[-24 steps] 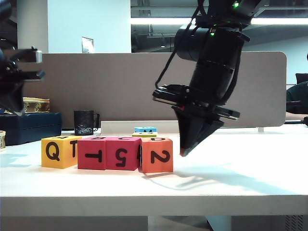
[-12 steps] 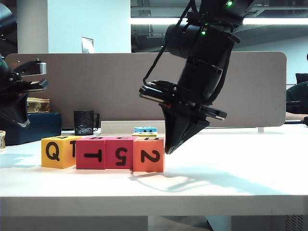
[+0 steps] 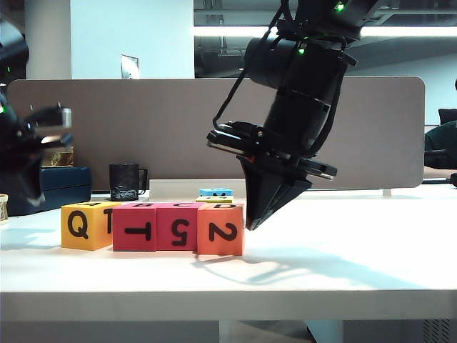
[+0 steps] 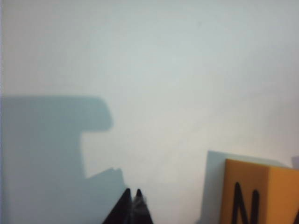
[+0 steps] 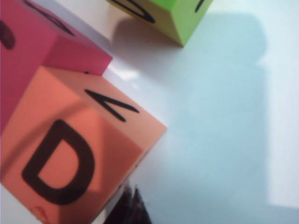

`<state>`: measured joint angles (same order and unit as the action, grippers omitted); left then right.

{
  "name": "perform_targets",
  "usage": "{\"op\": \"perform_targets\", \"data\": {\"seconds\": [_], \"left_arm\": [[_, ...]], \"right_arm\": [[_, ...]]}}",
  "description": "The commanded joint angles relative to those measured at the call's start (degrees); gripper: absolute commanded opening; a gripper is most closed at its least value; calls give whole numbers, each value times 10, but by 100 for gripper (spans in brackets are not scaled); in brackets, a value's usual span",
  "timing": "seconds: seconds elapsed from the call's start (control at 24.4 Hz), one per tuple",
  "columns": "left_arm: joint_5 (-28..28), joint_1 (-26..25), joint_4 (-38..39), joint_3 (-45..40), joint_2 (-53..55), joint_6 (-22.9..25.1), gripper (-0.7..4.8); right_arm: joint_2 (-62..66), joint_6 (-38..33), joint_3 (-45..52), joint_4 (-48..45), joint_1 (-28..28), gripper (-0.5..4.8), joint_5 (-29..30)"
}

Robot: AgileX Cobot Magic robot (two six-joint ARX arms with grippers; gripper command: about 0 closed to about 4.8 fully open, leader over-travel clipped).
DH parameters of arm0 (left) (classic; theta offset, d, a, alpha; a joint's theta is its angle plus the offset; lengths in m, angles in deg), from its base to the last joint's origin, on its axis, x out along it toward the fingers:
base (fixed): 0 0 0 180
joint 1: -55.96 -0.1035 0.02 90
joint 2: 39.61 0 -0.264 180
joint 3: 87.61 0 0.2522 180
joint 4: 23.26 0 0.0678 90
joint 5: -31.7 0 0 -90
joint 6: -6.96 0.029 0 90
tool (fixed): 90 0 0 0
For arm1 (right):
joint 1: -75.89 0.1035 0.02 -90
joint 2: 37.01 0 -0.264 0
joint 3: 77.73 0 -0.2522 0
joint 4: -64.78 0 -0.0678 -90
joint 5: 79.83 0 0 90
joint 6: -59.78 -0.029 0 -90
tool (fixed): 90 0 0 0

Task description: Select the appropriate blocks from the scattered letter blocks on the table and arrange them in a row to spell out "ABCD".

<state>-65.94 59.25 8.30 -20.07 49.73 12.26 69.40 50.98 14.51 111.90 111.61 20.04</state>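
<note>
**Matte cubes in a row on a white tabletop**

White and smooth, the table [image 3: 343,264] filled the lower half of the exterior view, its thick front edge running across the bottom, with a grey-beige rounded partition panel [image 3: 178,128] behind it. 4 matte, sharp-edged cubes stood in a row at lower left. The yellow block [image 3: 87,225] showed a bold black Q. Beside it, the first pink-red block [image 3: 136,227] showed a sideways T. The second pink-red block [image 3: 177,226] showed a 5, and the orange block [image 3: 220,229] showed a 2. The 3 right-hand cubes appeared to sit face to face; whether the yellow one touched its neighbour could not be told.

The right gripper [image 3: 251,226] hung at centre frame, its black fingers pinched together into a wedge with nothing between them, the tip just beside the orange block's right face. In the right wrist view, that block's D face and one with a V-like mark showed close up, and a lime-green block [image 5: 163,16] lay apart from it.

The left gripper [image 4: 132,195], seen in its wrist view, was likewise pinched to a narrow point over bare table, empty, near the yellow block. A dark mug [image 3: 125,182] and a small blue block [image 3: 216,192] sat further back.
</note>
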Motion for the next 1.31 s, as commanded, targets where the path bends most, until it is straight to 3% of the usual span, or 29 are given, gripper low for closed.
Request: {"op": "perform_targets", "data": {"seconds": [0.04,0.25,0.37,1.31], "left_arm": [[-36,0,0,1,23,-15,-6],[-50,0,0,1,31,-15,-6],[-98,0,-6,1,31,-15,-6],[-184,18,30,1,31,-23,-6]], "right_arm": [[-3,-2,-2,-6,1,-4,-1],[-3,-2,-2,-7,1,-4,-1],[-3,-2,-2,-7,1,-4,-1],[-3,-2,-2,-13,1,-4,3]]}}
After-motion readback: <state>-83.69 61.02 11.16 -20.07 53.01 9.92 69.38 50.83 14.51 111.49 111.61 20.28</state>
